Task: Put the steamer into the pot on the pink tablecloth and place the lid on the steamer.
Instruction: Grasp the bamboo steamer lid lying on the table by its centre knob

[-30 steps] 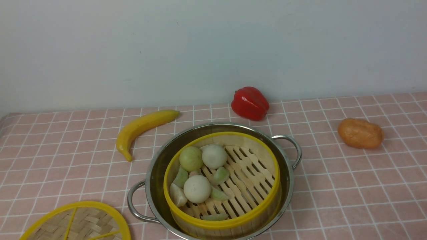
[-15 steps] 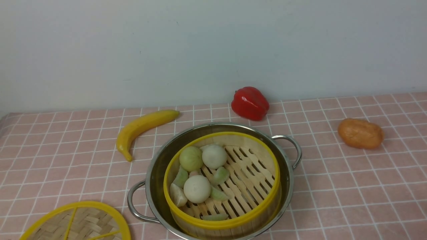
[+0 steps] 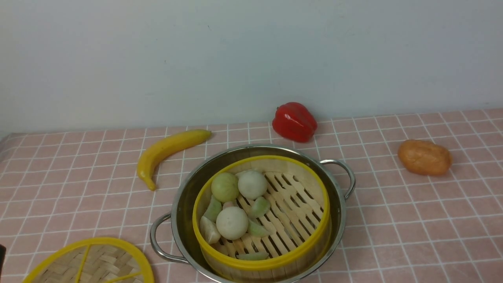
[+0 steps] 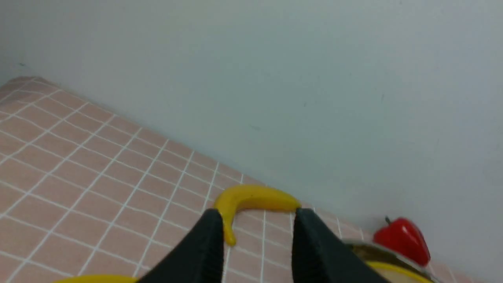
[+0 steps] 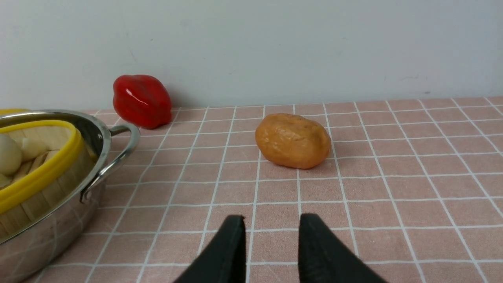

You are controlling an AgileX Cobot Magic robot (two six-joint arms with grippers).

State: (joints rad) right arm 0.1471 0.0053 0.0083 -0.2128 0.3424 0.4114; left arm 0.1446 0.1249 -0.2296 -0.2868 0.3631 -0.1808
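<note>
Two of the task's pieces are already together in the front view. The steamer sits inside the pot on the pink tablecloth, with pale round buns and green pieces on its slats. The lid lies flat on the cloth at the robot's near left, apart from the pot and partly cut off by the frame. Being woven bamboo, it is likely light, stiff and a little rough. Its thin rim lies flush on the cloth, so the centre knob or a spoke looks like the better place to grip.

From the left wrist view, the left gripper hangs above the cloth with its fingers apart and nothing between them. A banana lies beyond, and a sliver of the lid's yellow rim shows below.

From the right wrist view, the right gripper is parted and empty over bare cloth, beside the pot and touching nothing.
</note>
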